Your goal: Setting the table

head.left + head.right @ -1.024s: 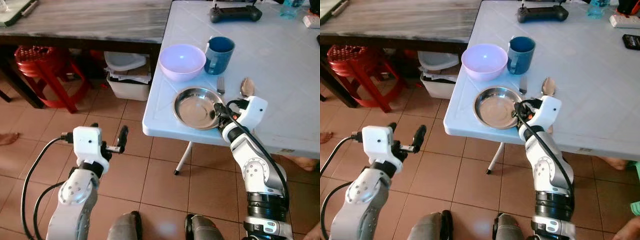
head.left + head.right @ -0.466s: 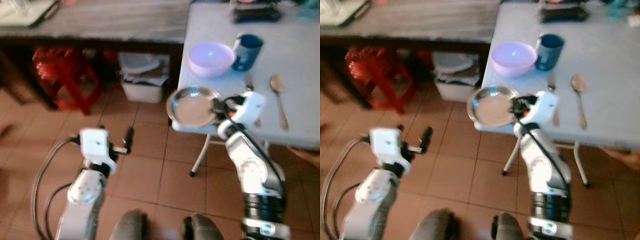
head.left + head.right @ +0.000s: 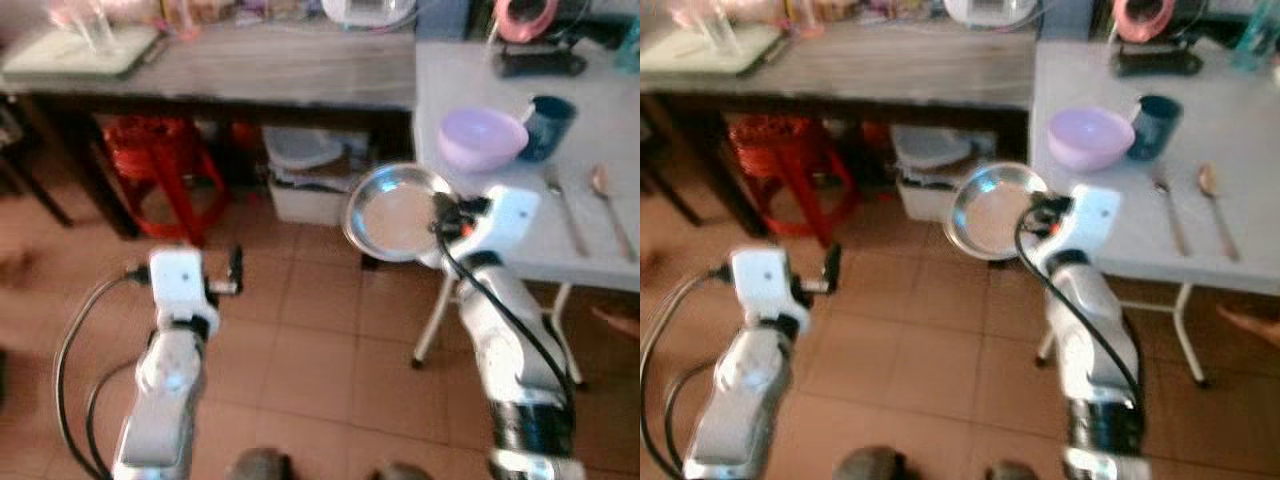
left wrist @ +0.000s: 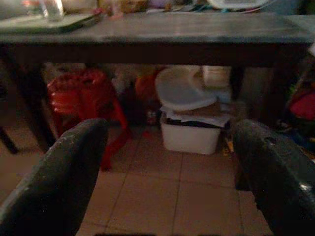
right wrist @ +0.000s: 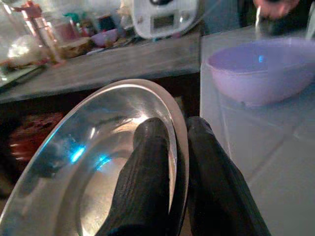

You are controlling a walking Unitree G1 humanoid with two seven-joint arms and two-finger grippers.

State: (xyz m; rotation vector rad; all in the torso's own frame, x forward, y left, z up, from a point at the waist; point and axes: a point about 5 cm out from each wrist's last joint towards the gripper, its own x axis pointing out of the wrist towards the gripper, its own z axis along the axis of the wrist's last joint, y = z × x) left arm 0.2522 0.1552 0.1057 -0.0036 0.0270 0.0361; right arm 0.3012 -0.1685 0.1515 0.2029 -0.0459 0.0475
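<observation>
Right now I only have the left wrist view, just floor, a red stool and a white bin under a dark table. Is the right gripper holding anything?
Observer: Yes. The right gripper is shut on the rim of the steel plate.
Operator: Is the plate on the white table?
Observer: No, it is held out past the edge of the white table, over the tiled floor.
Operator: What is laid on that table so far?
Observer: A lilac bowl, a dark blue mug beside it, and a fork and spoon lying apart.
</observation>
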